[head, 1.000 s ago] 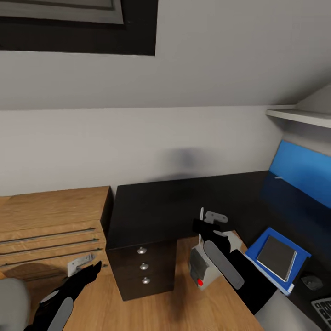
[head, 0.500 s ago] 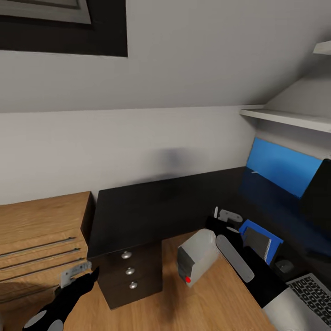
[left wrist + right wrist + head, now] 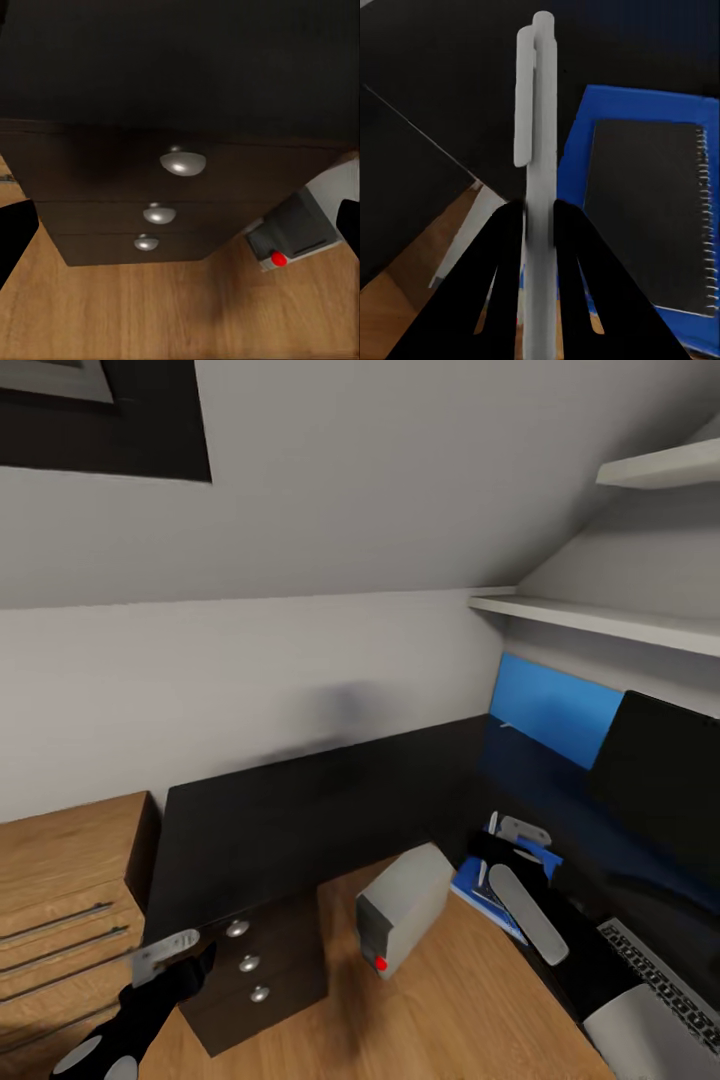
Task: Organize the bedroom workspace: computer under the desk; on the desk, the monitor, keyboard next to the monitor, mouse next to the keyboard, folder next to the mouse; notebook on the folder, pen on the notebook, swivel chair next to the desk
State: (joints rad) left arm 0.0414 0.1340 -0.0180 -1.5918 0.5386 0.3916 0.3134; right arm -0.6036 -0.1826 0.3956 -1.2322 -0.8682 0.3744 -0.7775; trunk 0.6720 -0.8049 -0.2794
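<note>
My right gripper (image 3: 497, 838) is shut on the white pen (image 3: 536, 150), which sticks out past its fingertips. It hovers above the blue folder (image 3: 577, 142) lying on the black desk (image 3: 300, 810), with the dark notebook (image 3: 649, 217) on top of the folder. My right arm partly hides the folder (image 3: 470, 885) in the head view. The grey computer (image 3: 400, 905) stands on the floor beside the desk's drawer unit (image 3: 250, 965). The monitor (image 3: 660, 780) and the keyboard (image 3: 665, 985) sit on the desk at right. My left gripper (image 3: 180, 225) is open in front of the drawers. The mouse and the swivel chair are out of view.
A light wooden drawer chest (image 3: 60, 880) stands left of the desk. White shelves (image 3: 600, 620) jut from the wall above the desk's right wing, with a blue panel (image 3: 555, 710) beneath them. Wooden floor (image 3: 440, 1010) lies open between drawers and right arm.
The head view has turned right, bringing the monitor and keyboard into sight. My right gripper has carried the pen from beside the folder to above it.
</note>
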